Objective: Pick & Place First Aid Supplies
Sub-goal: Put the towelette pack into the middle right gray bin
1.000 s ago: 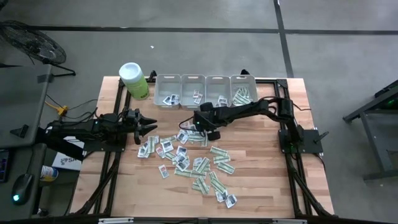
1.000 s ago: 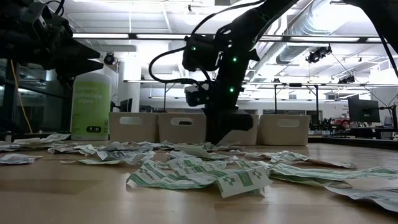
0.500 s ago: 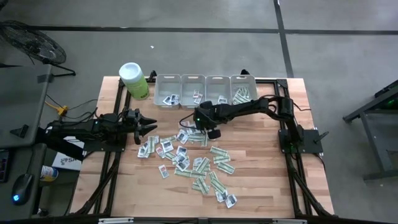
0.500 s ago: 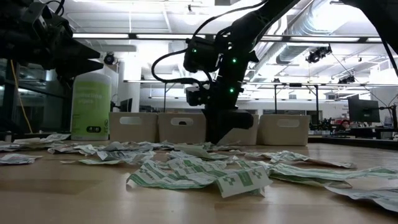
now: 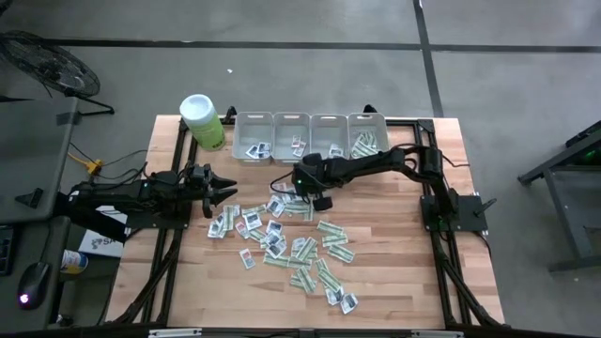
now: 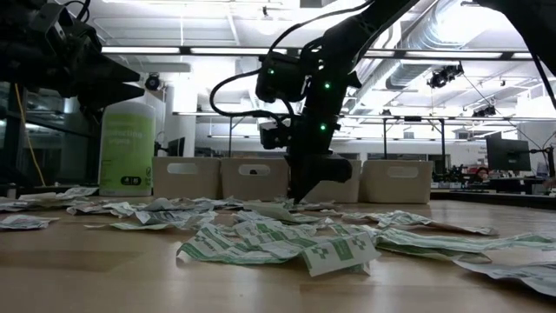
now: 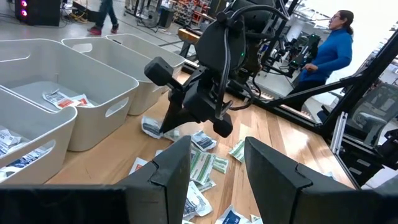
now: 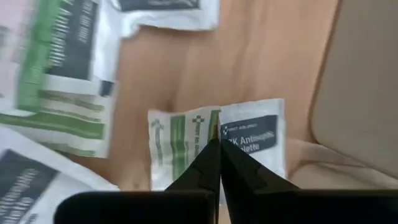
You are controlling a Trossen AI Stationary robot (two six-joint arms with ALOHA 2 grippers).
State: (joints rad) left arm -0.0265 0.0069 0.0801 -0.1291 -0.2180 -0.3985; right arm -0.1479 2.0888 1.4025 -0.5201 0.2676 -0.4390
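Right gripper (image 5: 293, 193) clenched, tips down on a green-and-white packet (image 8: 214, 146) just before the bins (image 5: 310, 136), left gripper (image 5: 228, 191) released, hovering left of the scattered packets (image 5: 291, 246)

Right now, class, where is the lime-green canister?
In the high view the lime-green canister stands at the table's far left corner, just left of the row of grey bins.

My arms are matte black, jointed links with boxy housings. Small green lights glow on my right arm (image 6: 314, 78), and a black cable loops loose beside it. My left arm (image 5: 141, 195) shows the same dark casing, with yellow wiring near its base. My fingers (image 7: 165, 171) are dark, angular, faceted plastic tapering toward narrow tips.
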